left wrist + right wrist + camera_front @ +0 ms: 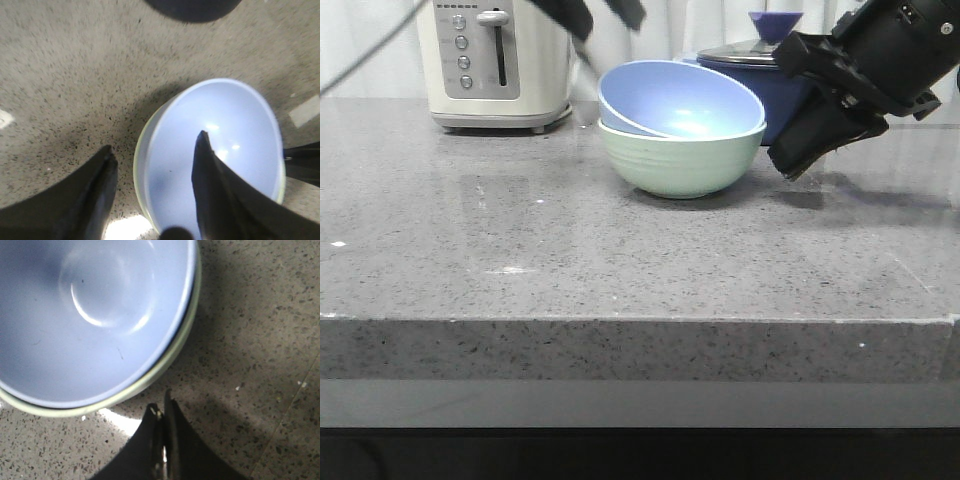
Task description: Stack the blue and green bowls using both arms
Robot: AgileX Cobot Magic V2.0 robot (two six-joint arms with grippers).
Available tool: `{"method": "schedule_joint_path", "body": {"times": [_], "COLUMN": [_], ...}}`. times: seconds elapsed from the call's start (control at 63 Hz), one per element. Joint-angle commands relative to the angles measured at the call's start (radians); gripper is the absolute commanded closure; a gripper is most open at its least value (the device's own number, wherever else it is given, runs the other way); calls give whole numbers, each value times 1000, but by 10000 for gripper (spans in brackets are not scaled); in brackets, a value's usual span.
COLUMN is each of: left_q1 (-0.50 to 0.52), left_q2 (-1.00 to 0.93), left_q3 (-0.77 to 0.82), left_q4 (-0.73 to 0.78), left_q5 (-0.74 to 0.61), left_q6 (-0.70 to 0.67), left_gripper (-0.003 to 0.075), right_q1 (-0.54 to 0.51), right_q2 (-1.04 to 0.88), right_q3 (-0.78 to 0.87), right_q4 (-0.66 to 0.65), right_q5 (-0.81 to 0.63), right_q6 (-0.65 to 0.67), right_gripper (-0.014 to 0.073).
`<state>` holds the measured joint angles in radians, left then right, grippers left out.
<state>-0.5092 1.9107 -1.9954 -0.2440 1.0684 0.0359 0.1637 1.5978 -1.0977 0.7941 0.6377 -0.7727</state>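
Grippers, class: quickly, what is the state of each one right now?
Left gripper: open, empty, above the blue bowl.
Right gripper: closed, holding nothing.

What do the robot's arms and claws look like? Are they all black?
Yes, mostly black. The right claw is chunky and angular, built of blocky black parts. Its fingers taper to thin, pointed tips. The left claw has two dark, smooth fingers shaped like curved wedges that narrow to points. From the front, the left arm shows only as blurry black pieces at the top edge. No markings show.
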Motion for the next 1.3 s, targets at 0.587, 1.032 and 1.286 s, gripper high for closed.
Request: {"method": "schedule_joint_path", "body": {"times": [0.587, 1.032, 1.286], "left_q1": [-4, -4, -4], "left_q2": [-708, -1075, -1179], "left_q3": [653, 961, 976], "left_q4": [119, 236, 298], "left_q5": [-227, -226, -168], "left_q6": [-2, -109, -163], "left_gripper": [373, 373, 373], "right_q1": [0, 0, 0], "right_q2": [-38, -98, -303], "right_q3": [-23, -27, -27], "right_q4": [39, -8, -350], "right_q5": [-19, 100, 169], "right_q6": [-8, 44, 405], "right_gripper": [657, 648, 648]}}
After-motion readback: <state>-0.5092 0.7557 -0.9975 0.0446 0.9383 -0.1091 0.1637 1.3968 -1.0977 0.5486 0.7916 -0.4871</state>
